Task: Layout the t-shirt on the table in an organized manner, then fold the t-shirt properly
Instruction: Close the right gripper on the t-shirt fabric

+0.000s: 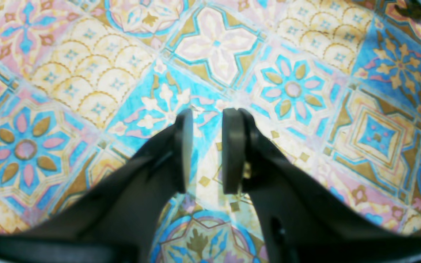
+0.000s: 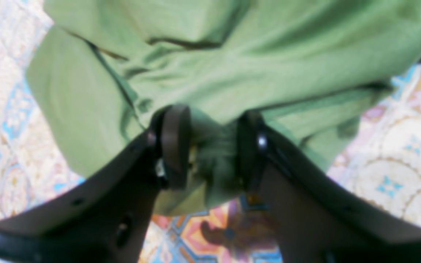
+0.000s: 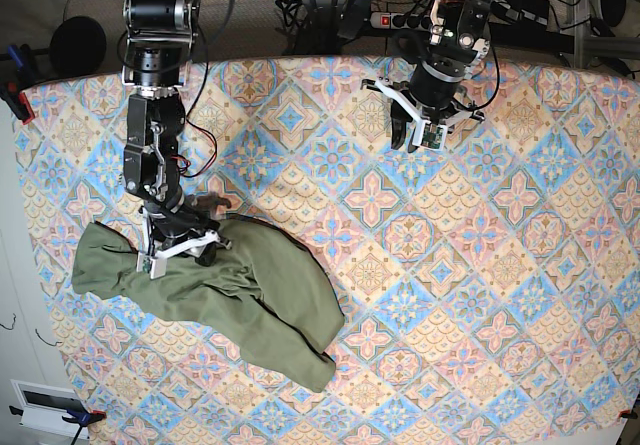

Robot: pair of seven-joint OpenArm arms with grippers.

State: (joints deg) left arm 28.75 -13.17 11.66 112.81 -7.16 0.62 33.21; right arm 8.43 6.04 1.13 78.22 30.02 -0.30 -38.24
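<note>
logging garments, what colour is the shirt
Plain olive green shirt; clearest in the base view.

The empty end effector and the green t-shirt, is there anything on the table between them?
No. In the base view, only bare patterned table lies between the left end effector and the t-shirt.

T-shirt (image 3: 240, 290): plain olive green, no print visible. Table (image 3: 480, 265) cloth: diamond tiles in blue, pink, cream, with floral medallions and gold-brown outlines. Both grippers black, left (image 1: 207, 149) and right (image 2: 207, 146).
</note>
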